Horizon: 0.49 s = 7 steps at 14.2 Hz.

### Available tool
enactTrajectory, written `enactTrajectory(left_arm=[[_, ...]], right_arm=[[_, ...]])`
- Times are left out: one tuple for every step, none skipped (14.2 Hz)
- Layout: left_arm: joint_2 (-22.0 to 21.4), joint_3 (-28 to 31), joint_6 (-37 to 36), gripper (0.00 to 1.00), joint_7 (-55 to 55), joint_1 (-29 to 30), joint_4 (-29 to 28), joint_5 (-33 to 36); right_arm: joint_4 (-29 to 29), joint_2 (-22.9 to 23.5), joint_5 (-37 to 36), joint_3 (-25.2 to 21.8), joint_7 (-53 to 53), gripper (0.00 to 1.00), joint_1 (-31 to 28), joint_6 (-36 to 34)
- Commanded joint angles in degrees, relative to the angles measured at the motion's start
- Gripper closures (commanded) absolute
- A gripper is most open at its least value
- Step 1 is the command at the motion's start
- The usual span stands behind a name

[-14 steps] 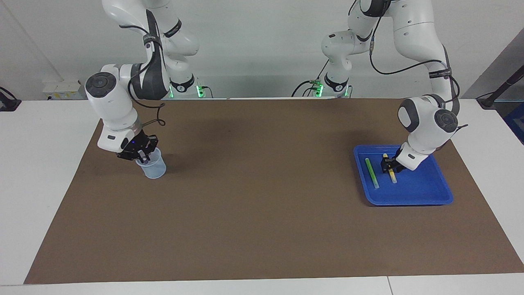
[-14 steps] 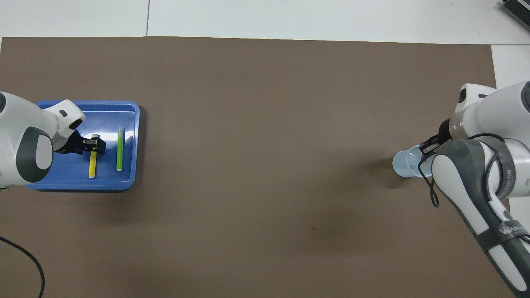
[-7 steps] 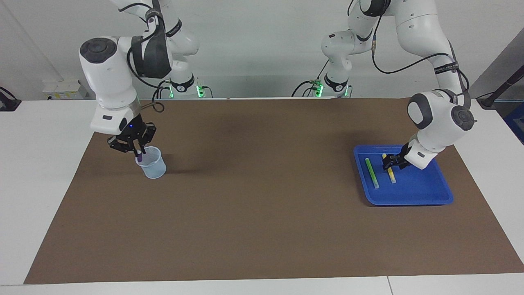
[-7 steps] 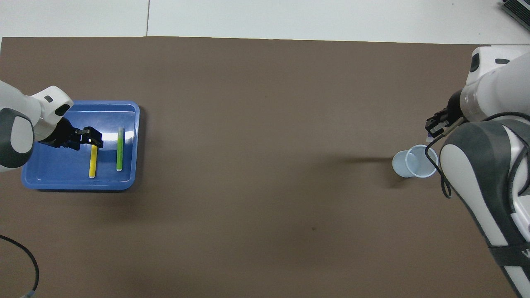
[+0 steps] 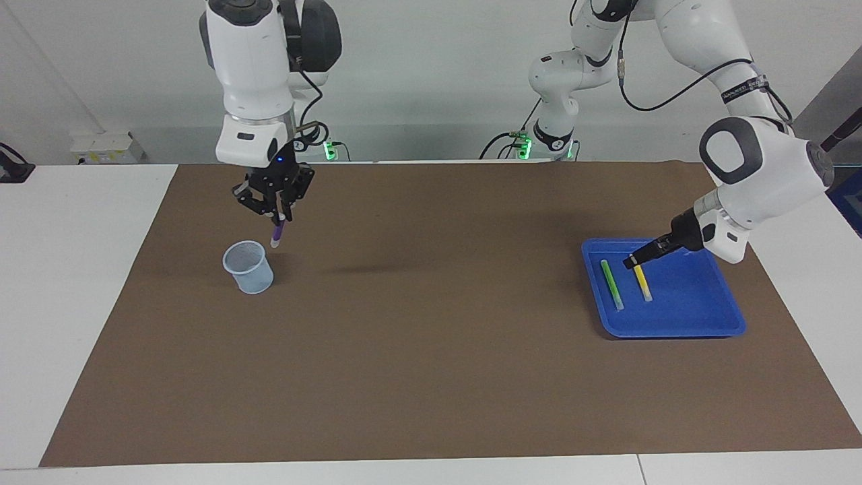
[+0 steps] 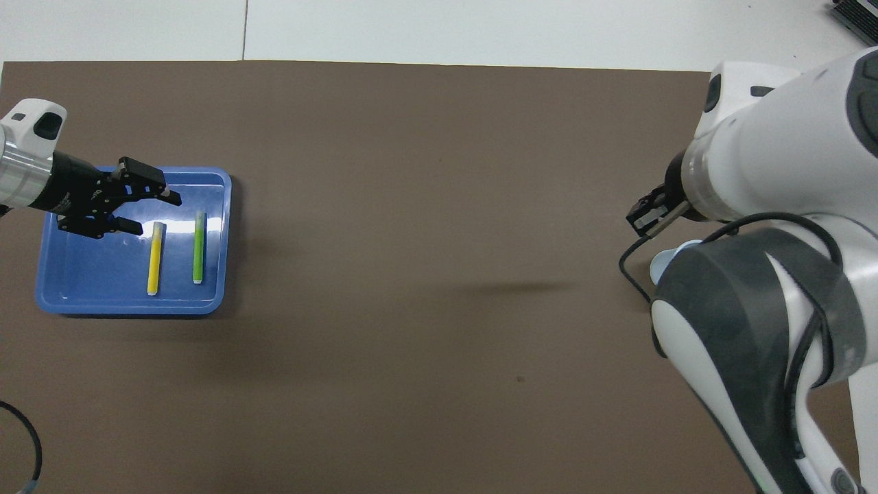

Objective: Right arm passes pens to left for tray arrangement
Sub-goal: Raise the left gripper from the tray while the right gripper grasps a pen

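My right gripper (image 5: 275, 210) is shut on the purple pen (image 5: 277, 233). It holds the pen upright in the air over the mat, beside the mesh cup (image 5: 248, 267). In the overhead view the right gripper (image 6: 645, 214) shows but the pen is hidden. The blue tray (image 5: 673, 331) lies at the left arm's end and holds the green pen (image 5: 612, 284) and the yellow pen (image 5: 642, 283) side by side. My left gripper (image 6: 152, 211) is open and empty, raised over the tray by the yellow pen's (image 6: 156, 259) farther end. The green pen (image 6: 198, 247) lies beside it.
A brown mat (image 5: 431, 323) covers the table. The pale blue mesh cup stands at the right arm's end and is mostly hidden under the right arm in the overhead view (image 6: 664, 261). The cup's rim (image 6: 123, 307) shows there.
My right gripper has lifted the purple pen out of the cup and moved it up and toward the table's middle. My left gripper has risen off the yellow pen and drawn back.
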Motion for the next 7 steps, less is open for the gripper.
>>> enactTrajectory(left_arm=[[-1.55,-0.46,-2.68,0.0,-7.53,0.36,0.42,-6.57],[-2.33,-0.37,-3.38,0.0,-9.98,0.27,0.34,-9.39],[-2.69,-0.46,-3.47,0.0,-13.05,0.18,0.34,-11.24],[-3.22,-0.63,-3.56,0.0,-15.96,0.01,0.25,-12.3],[-4.09,-0.64,-3.65,0.0,-18.94,-0.26,-0.19,-14.23],[-4.88,-0.72,-4.0,0.0,-21.67,-0.43,-0.54,-15.73],[-5.24,-0.72,-4.78,0.0,-24.22,-0.61,-0.45,-16.7]], right_arm=[[0.31,-0.91,9.15,1.14,12.79,1.0,-0.45,-0.94],[0.22,-0.91,13.62,1.49,18.07,1.0,-0.28,-0.59],[-0.12,-1.0,17.93,2.01,23.69,1.0,-0.28,0.11],[-0.74,-1.52,20.93,2.54,29.49,1.0,-0.19,0.81],[-1.18,-1.7,22.61,3.16,33.9,1.0,0.68,2.21],[-2.31,-2.05,23.59,3.16,37.42,1.0,2.34,4.49],[-4.5,-2.92,24.99,3.25,40.15,1.0,3.05,7.73]])
